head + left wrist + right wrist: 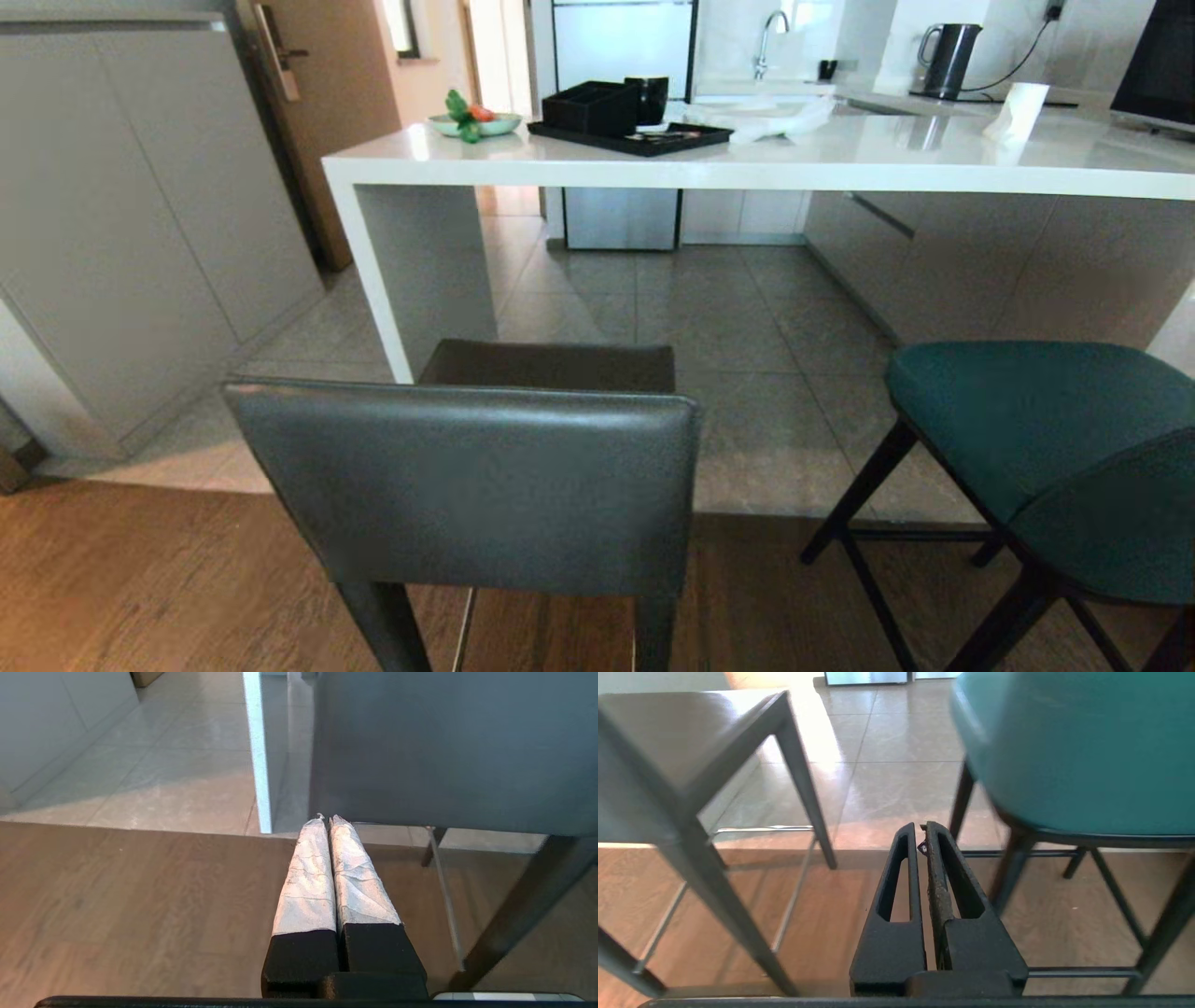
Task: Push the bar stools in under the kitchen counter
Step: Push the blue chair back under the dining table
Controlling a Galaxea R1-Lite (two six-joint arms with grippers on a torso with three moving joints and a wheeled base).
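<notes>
Both tools (326,820) (923,829) closed, behind stools

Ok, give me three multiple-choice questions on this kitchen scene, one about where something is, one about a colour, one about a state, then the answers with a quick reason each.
1. Where does the grey stool stand relative to the teal stool, from the robot's side?
A. To its left
B. To its right
C. Stacked on it

2. What colour is the tray on the kitchen counter?
A. Red
B. Black
C. Yellow

3. How do the jaws of the left gripper stand?
A. Wide open
B. Clamped on a stool leg
C. Shut on nothing

Answers:
1. A, the head view shows grey on the left and teal on the right.
2. B, the tray is plainly black.
3. C, its taped fingers lie together with nothing between them.
</notes>
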